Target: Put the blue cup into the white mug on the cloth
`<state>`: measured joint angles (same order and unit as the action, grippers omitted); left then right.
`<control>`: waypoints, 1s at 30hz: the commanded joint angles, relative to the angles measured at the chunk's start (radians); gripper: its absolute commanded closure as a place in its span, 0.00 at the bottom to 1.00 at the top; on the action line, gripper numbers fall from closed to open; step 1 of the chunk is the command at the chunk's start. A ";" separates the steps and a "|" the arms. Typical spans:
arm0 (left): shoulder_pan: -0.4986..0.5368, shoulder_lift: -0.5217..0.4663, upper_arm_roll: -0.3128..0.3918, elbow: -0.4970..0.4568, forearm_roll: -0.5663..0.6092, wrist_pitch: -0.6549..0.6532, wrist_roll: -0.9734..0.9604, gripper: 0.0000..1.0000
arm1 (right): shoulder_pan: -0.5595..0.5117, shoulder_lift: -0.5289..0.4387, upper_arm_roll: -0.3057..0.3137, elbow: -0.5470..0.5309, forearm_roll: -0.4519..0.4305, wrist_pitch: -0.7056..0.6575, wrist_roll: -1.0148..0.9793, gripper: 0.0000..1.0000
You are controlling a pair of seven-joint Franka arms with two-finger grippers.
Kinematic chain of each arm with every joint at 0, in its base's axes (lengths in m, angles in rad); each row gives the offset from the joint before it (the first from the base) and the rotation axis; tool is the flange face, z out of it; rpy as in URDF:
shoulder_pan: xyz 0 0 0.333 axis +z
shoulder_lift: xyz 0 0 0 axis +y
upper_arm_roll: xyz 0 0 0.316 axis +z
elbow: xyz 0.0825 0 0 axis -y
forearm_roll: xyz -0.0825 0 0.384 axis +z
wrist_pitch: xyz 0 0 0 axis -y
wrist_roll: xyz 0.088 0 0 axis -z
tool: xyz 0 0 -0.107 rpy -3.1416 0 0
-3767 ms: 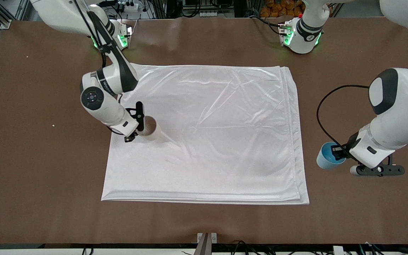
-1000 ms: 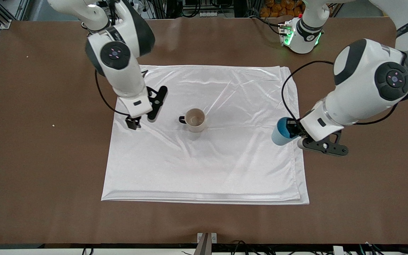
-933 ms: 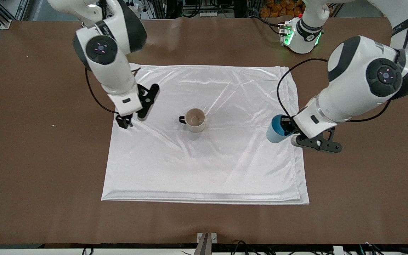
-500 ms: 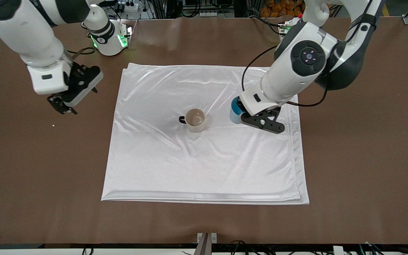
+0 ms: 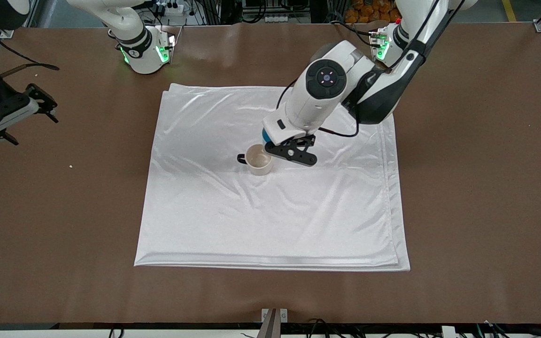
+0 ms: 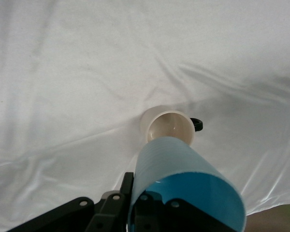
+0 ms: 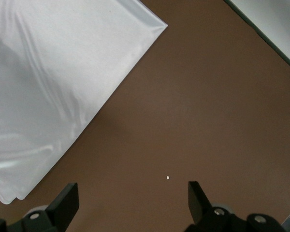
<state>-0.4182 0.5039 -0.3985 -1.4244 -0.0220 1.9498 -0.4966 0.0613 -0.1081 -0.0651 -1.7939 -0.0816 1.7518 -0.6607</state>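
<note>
In the front view the small light-blue handleless tapered cup [image 5: 265,136] is almost wholly hidden: only a sliver of blue shows under the left arm's white wrist, just above the rim of the off-white cylindrical mug [image 5: 258,159]. The left gripper [image 5: 270,146] itself is mostly masked there by the wrist and its black camera bracket, so its fingers cannot be made out from that side.

The left wrist view fills in what the front view lacks. The blue cup [image 6: 183,186] lies tilted in the left gripper [image 6: 135,212], its brighter blue inside turned toward the camera and its lower rim cut off by the picture's edge. The black fingers are pinched on the cup's wall, one finger partly hidden by it. The white mug [image 6: 168,126] stands upright under the cup on the large, shiny white wrinkled cloth [image 6: 63,87], its beige inside empty and its small black handle just visible at one side. The cup is over the mug and not in it.

The right gripper [image 5: 26,110] is still moving away at the right arm's end of the brown table [image 5: 477,188], half cut off in the front view. The right wrist view shows its fingers [image 7: 63,200] spread wide with nothing between them, over bare table beside a corner of the cloth [image 7: 48,72], with a tiny pale speck [image 7: 168,178] lying there.
</note>
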 commanded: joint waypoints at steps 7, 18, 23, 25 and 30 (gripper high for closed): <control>-0.067 0.102 0.009 0.012 0.111 0.098 -0.080 1.00 | -0.038 0.022 0.010 0.025 0.019 -0.009 0.254 0.00; -0.094 0.157 0.010 0.013 0.128 0.133 -0.088 1.00 | -0.037 0.039 0.011 0.054 0.020 -0.011 0.401 0.00; -0.099 0.177 0.010 0.013 0.128 0.158 -0.086 1.00 | -0.041 0.053 0.011 0.091 0.020 -0.055 0.450 0.00; -0.108 0.186 0.010 0.013 0.128 0.169 -0.088 1.00 | -0.043 0.061 0.011 0.113 0.020 -0.060 0.481 0.00; -0.123 0.200 0.029 0.013 0.129 0.175 -0.089 1.00 | -0.040 0.064 0.011 0.143 0.022 -0.077 0.611 0.00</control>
<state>-0.5151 0.6864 -0.3952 -1.4253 0.0779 2.1102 -0.5551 0.0294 -0.0725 -0.0600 -1.7181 -0.0788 1.7111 -0.1569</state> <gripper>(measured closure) 0.960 0.000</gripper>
